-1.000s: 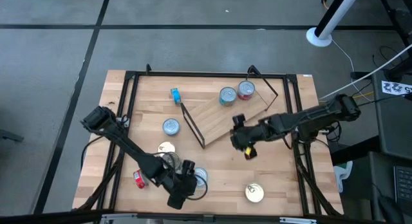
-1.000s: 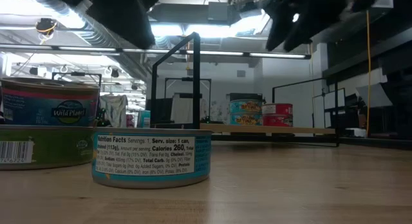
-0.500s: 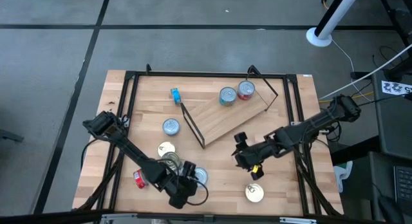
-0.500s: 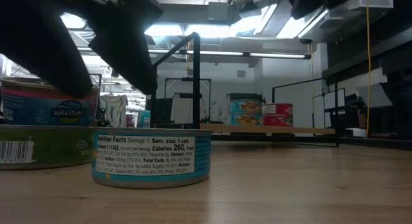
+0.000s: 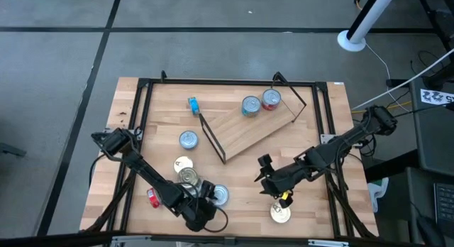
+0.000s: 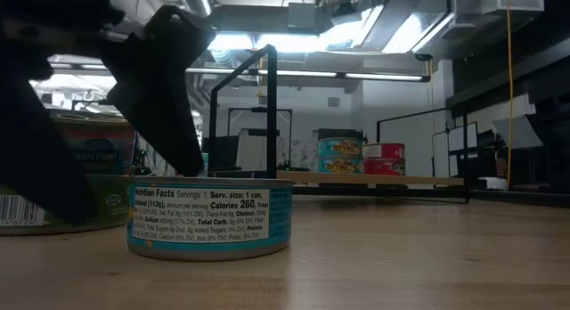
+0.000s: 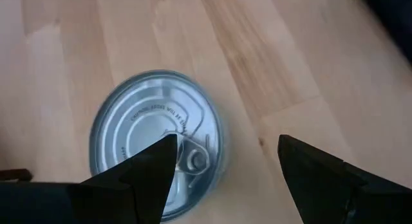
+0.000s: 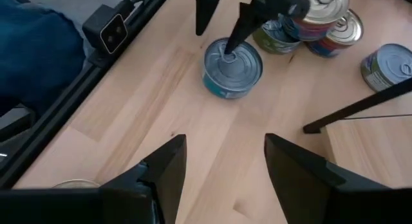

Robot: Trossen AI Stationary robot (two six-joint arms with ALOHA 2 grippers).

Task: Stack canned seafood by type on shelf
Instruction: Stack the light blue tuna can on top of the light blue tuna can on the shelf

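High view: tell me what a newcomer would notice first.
The left gripper, fingers open, hangs partly over a blue tin near the table's front edge, beside a cluster of other tins. The right gripper, also open and empty, sits above a gold-lidded tin. Behind them, the tilted shelf carries just two tins at its far edge.

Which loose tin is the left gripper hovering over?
The blue-sided tin nearest the table's front edge; the left gripper, open, has one finger over its lid, unlike the stacked tins beside it.

wooden tabletop [image 5: 312,218], grey floor [image 5: 64,69], white pole base [image 5: 351,40], ceiling lights [image 6: 392,34]
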